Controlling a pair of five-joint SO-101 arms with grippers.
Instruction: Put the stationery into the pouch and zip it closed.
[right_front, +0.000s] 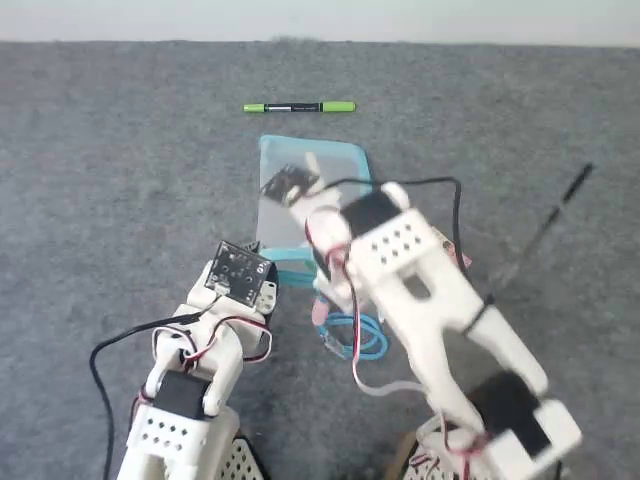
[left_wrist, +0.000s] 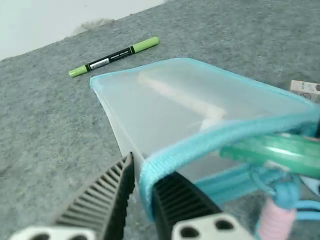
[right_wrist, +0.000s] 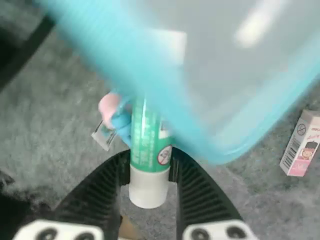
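Two wrist views: left gripper pinches pouch, right gripper clamps tube.

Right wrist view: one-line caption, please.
Right gripper holds a green tube at the mouth of the pouch; a pink box lies on the carpet.

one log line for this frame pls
left gripper: shut on pouch rim | right gripper: shut on glue stick at pouch mouth | marker: on table beyond pouch | pouch: open
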